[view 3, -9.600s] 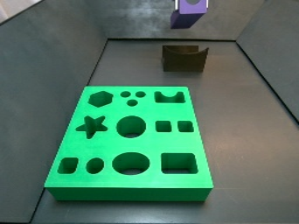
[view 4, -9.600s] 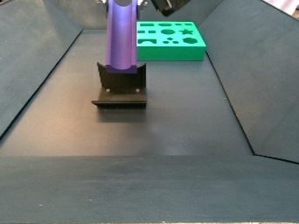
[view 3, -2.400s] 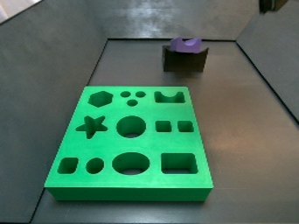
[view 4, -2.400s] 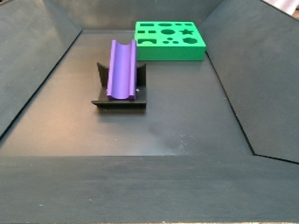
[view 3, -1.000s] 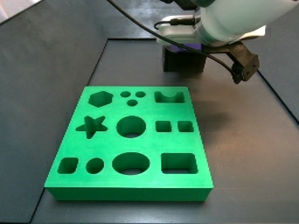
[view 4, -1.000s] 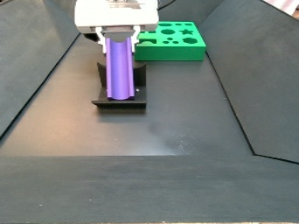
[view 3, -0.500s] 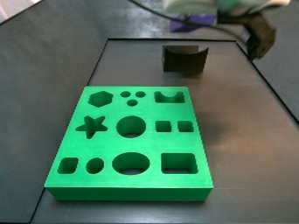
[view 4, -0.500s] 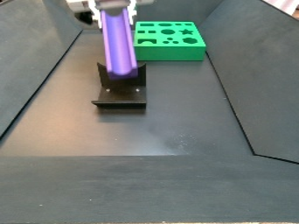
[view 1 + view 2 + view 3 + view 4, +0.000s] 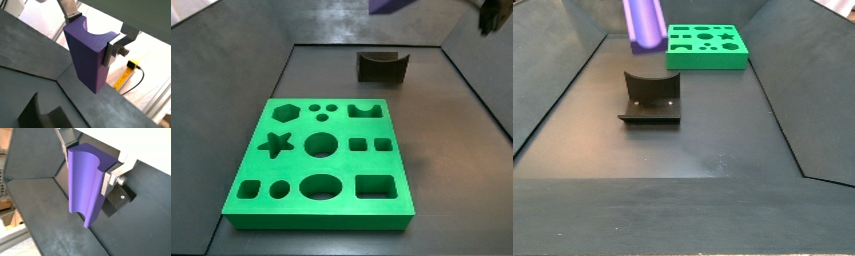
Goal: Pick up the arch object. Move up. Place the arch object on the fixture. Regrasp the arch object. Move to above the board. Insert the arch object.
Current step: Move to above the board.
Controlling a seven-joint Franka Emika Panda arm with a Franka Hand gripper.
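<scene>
Tool (image 9: 97, 31) clamped on purple arch object (image 9: 90, 57), raised well clear above fixture (image 9: 651, 95), green board (image 9: 322, 160) apart

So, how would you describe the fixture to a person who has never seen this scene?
Find the green board on the dark floor; the fixture stands apart from it, alone on the floor. It is a small dark block with a curved notch on top, empty now, because the hand holds the purple arch in the air above.
</scene>
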